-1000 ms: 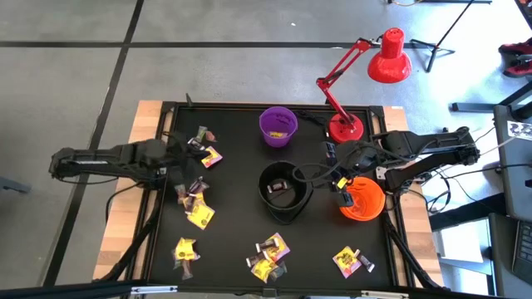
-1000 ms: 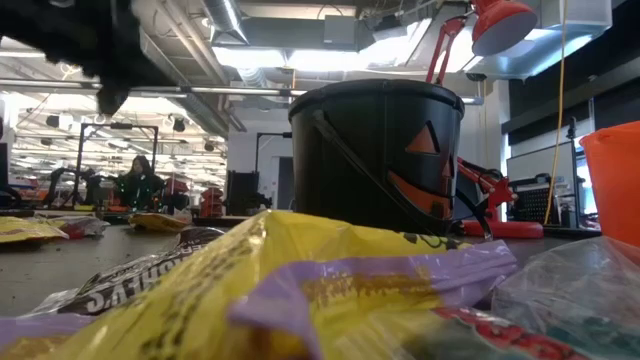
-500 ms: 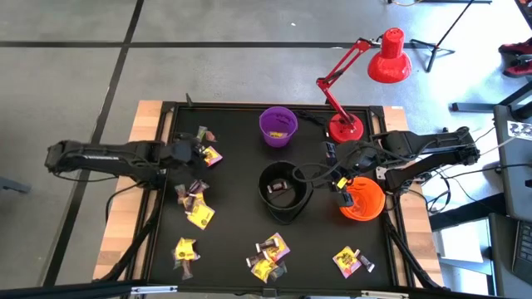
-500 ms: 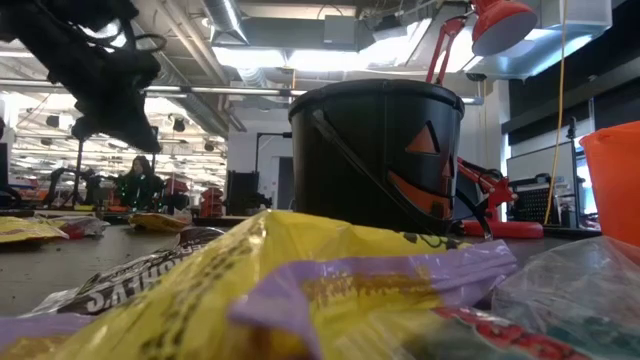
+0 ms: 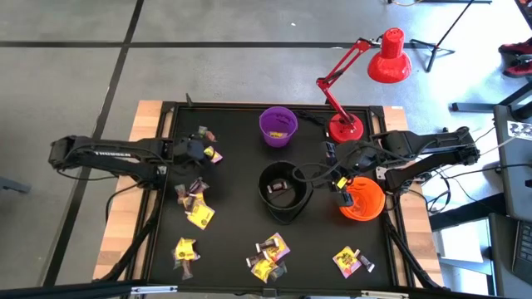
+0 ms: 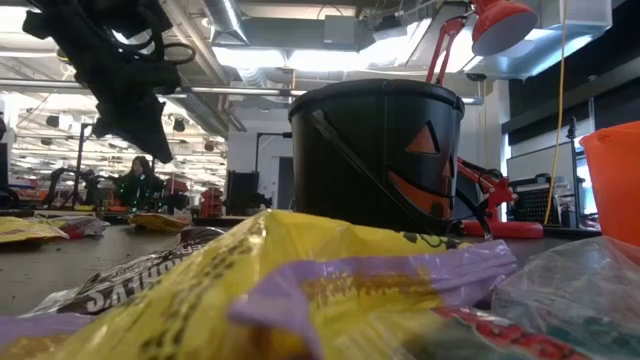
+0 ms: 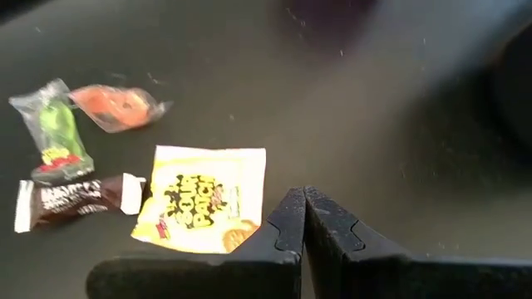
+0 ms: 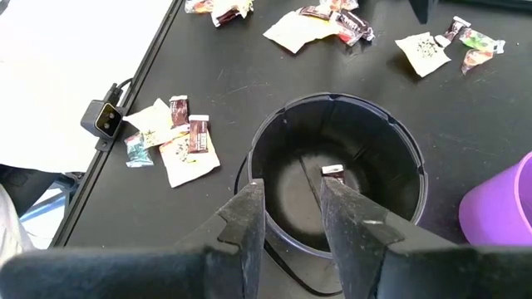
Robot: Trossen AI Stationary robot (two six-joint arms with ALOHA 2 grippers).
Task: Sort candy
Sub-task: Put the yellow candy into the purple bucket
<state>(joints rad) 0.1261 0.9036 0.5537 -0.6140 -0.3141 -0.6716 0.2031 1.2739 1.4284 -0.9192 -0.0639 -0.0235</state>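
most of the small wrapped candy (image 5: pixel 199 212) is loose on the black surface (image 5: pixel 237 216) in little clusters, so sorting has barely started imo. only a piece or two sits in the black plastic pumpkin bucket (image 8: pixel 337 170). left claw (image 7: pixel 304 218) is pinched fully shut, holding nothing, with a yellow sour-candy packet (image 7: pixel 204 198) just beside its tips. right claw (image 8: pixel 289 218) hangs partly open and empty over the bucket, near the orange bowl (image 5: pixel 362 199).

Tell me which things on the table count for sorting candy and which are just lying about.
For the job:
- candy, scattered in small heaps
- purple bowl
- black bucket, one piece inside
- orange bowl
- left pincer, shut, over the far-left heap
- right pincer, open, beside the orange bowl

Lying about:
- red desk lamp
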